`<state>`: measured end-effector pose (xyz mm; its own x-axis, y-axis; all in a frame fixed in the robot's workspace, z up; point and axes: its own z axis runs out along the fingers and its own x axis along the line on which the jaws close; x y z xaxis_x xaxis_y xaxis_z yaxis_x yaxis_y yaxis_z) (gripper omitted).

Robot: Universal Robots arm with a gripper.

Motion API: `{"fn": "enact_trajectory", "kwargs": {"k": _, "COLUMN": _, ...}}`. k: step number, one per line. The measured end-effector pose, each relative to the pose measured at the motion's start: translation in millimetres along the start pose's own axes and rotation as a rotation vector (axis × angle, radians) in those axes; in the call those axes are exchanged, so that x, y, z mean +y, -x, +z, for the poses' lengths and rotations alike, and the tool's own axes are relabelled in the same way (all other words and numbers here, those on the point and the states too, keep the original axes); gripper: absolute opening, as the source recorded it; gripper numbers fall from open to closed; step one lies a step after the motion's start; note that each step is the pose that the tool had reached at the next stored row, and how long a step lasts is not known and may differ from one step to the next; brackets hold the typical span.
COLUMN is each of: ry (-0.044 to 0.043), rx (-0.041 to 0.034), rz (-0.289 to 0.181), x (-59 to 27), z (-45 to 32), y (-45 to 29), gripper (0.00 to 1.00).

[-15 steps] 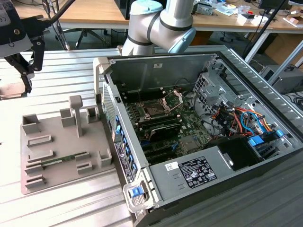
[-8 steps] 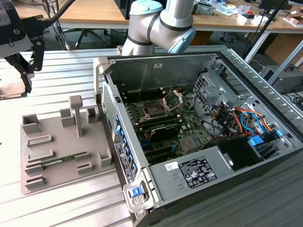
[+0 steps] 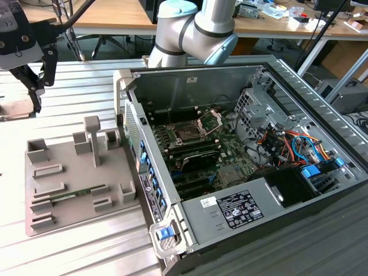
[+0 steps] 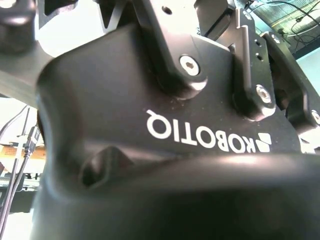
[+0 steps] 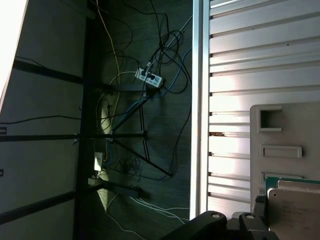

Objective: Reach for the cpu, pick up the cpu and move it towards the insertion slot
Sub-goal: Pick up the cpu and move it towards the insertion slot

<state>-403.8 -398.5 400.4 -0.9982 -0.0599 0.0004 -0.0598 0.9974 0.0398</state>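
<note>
A ribbed aluminium table point(image 3: 86, 86) is carrying the work, with wooden desks point(image 3: 109, 14) standing behind it. An open computer case point(image 3: 190, 77) is lying on its side toward the exterior view's right. 1 grey fixture tray point(image 3: 69, 224) is sitting just beside it on the exterior view's left, with a green memory stick point(image 3: 77, 194) lying in 1 of its recesses. The insertion slot point(image 3: 187, 136) is sitting on the motherboard inside the case, a dark square with its silver frame standing hinged up at the far side.

The robot arm point(image 3: 195, 29) is standing behind the case. The gripper point(image 3: 41, 86) is hanging over the table at the exterior view's far left, well apart from the case and the slot. It is most likely clamped on the cpu, though how far apart it is cannot be told.

In the first wrist view the cpu point(image 5: 296, 212) is showing as a pale silvery square with a green edge. It is sitting just beside the gripper's dark linkage and overlapping the tray's recessed corner in that picture, and the gripper is most likely holding it. Beyond the table's edge, a power strip point(image 5: 150, 77) and loose cables are lying on the dark floor.
</note>
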Motion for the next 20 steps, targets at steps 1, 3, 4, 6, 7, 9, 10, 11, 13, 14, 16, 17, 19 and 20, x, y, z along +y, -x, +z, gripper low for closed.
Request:
{"fn": "enact_trajectory", "kwargs": {"k": 1, "ry": 0.0000, "rx": 0.0000, "rz": 0.000, "x": -0.1, "z": 0.0, "y": 0.9, "gripper": 0.55}}
{"fn": "enact_trajectory", "kwargs": {"k": 3, "ry": 0.0000, "rx": 0.0000, "rz": 0.000, "x": -0.1, "z": 0.0, "y": 2.1, "gripper": 0.55}}
{"fn": "enact_trajectory", "kwargs": {"k": 4, "ry": 0.0000, "rx": -0.0001, "rz": 0.000, "x": -0.1, "z": 0.0, "y": 2.6, "gripper": 0.55}}
{"fn": "enact_trajectory", "kwargs": {"k": 6, "ry": 0.0000, "rx": 0.0000, "rz": 0.000, "x": -0.2, "z": 0.0, "y": 3.7, "gripper": 0.55}}
{"fn": "enact_trajectory", "kwargs": {"k": 7, "ry": 0.0000, "rx": 0.0000, "rz": 0.000, "x": -0.3, "z": 0.0, "y": 4.8, "gripper": 0.55}}
{"fn": "enact_trajectory", "kwargs": {"k": 9, "ry": 0.0000, "rx": 0.0000, "rz": 0.000, "x": -0.4, "z": 0.0, "y": 6.1, "gripper": 0.55}}
{"fn": "enact_trajectory", "kwargs": {"k": 10, "ry": 0.0000, "rx": 0.0000, "rz": 0.000, "x": -0.4, "z": 0.0, "y": 6.8, "gripper": 0.55}}
{"fn": "enact_trajectory", "kwargs": {"k": 11, "ry": 0.0000, "rx": -0.0001, "rz": 0.000, "x": -0.4, "z": 0.0, "y": 8.0, "gripper": 0.55}}
{"fn": "enact_trajectory", "kwargs": {"k": 13, "ry": 0.0000, "rx": 0.0000, "rz": 0.000, "x": -0.5, "z": 0.0, "y": 9.3, "gripper": 0.55}}
{"fn": "enact_trajectory", "kwargs": {"k": 14, "ry": 0.0000, "rx": 0.0000, "rz": 0.000, "x": -0.6, "z": 0.0, "y": 9.9, "gripper": 0.55}}
{"fn": "enact_trajectory", "kwargs": {"k": 16, "ry": 0.0000, "rx": 0.0000, "rz": 0.000, "x": -0.7, "z": 0.0, "y": 11.3, "gripper": 0.55}}
{"fn": "enact_trajectory", "kwargs": {"k": 17, "ry": -0.0001, "rx": 0.0000, "rz": 0.000, "x": -0.7, "z": 0.0, "y": 12.0, "gripper": 0.55}}
{"fn": "enact_trajectory", "kwargs": {"k": 19, "ry": 0.0000, "rx": 0.0000, "rz": 0.000, "x": -0.8, "z": -0.1, "y": 14.5, "gripper": 0.55}}
{"fn": "enact_trajectory", "kwargs": {"k": 20, "ry": 0.0000, "rx": 0.0000, "rz": 0.000, "x": -0.9, "z": -0.1, "y": 16.2, "gripper": 0.55}}
